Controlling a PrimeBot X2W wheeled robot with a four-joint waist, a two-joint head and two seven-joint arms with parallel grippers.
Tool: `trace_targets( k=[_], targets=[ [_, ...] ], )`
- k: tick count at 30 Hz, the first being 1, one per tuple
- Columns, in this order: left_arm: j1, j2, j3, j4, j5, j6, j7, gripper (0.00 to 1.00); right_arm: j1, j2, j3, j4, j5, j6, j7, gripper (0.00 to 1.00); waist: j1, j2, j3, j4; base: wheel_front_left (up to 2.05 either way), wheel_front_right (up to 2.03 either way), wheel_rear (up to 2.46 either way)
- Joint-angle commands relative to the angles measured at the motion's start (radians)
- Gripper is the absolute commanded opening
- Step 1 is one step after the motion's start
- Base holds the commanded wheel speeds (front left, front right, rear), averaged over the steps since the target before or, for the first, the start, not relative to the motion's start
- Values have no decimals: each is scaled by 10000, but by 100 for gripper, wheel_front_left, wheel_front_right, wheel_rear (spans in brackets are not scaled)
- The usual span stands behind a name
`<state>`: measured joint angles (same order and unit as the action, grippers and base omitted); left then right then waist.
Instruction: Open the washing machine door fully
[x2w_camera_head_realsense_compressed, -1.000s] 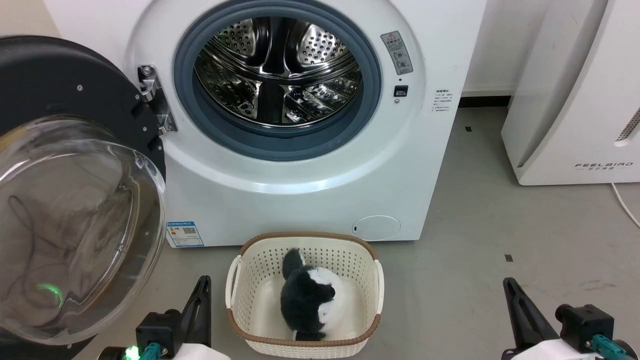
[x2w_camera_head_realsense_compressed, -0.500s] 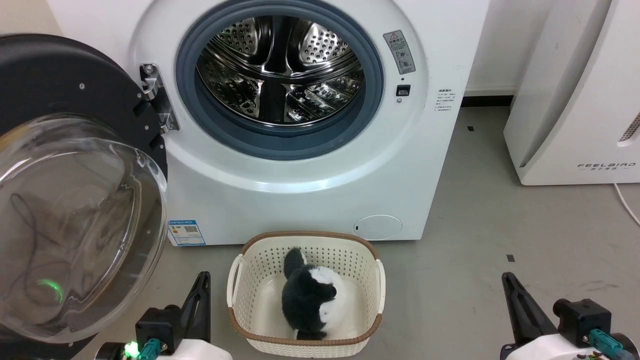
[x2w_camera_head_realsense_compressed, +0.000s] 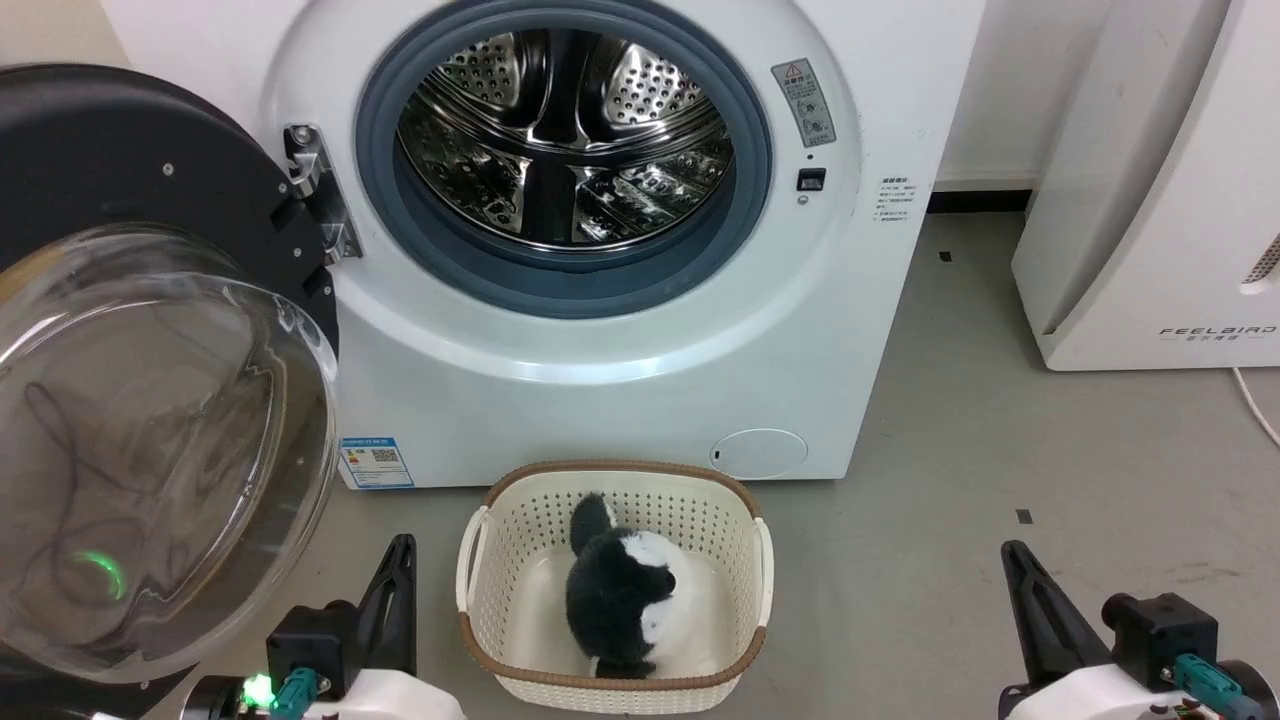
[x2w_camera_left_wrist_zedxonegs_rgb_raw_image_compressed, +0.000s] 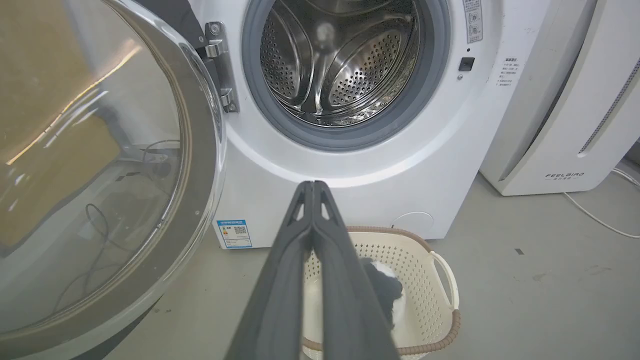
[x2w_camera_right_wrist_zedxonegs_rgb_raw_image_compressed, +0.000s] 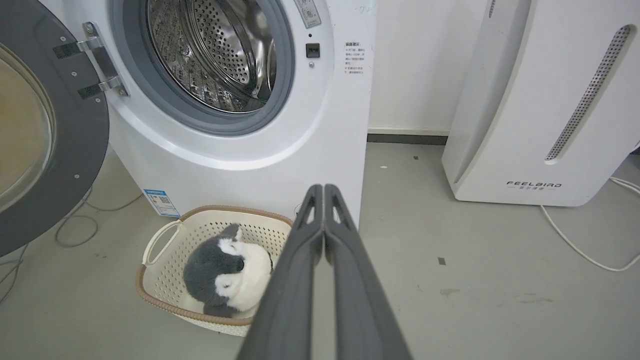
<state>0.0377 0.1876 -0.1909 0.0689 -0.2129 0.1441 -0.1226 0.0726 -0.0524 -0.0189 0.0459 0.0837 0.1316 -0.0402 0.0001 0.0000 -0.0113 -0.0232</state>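
Door: the washing machine door (x2w_camera_head_realsense_compressed: 150, 400) hangs on its hinge (x2w_camera_head_realsense_compressed: 320, 200) at the left of the washing machine (x2w_camera_head_realsense_compressed: 600, 390). It is swung wide, with its glass bowl facing out into the room.
Progress: the door looks at or close to full swing, and the drum (x2w_camera_head_realsense_compressed: 560, 140) is fully exposed. I can't tell whether the hinge has any travel left.
Left gripper (x2w_camera_left_wrist_zedxonegs_rgb_raw_image_compressed: 312, 187): fingers pressed together, holding nothing. It sits low, near the door's lower edge but apart from it.
Right gripper (x2w_camera_right_wrist_zedxonegs_rgb_raw_image_compressed: 324, 189): fingers also together and empty, well to the right over the floor (x2w_camera_head_realsense_compressed: 950, 450).
Basket (x2w_camera_head_realsense_compressed: 620, 470): stands just in front of the machine between the two grippers, with a black and white soft toy (x2w_camera_head_realsense_compressed: 620, 590) inside.
Risk, door: a further push on the curved glass could slide off, and forcing past the stop would strain the hinge.
Risk, rebound: if the door is let go short of its stop, it may drift back.
Risk, surroundings: a left arm sweeping low could knock the basket.
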Motion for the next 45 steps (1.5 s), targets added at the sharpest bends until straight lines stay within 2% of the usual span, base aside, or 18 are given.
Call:
trace_targets(
  k=[1, 45],
  targets=[
    [-172, -94, 102, -75, 134, -87, 63, 0, -212, 11, 30, -91, -98, -4, 23, 0, 0, 0, 3, 5, 0, 0, 0],
    [-306, -927, 1279, -475, 1433, -969, 820, 0, -547, 18, 133, -331, -579, -8, 270, 0, 0, 0, 75, 153, 0, 0, 0]
  ],
)
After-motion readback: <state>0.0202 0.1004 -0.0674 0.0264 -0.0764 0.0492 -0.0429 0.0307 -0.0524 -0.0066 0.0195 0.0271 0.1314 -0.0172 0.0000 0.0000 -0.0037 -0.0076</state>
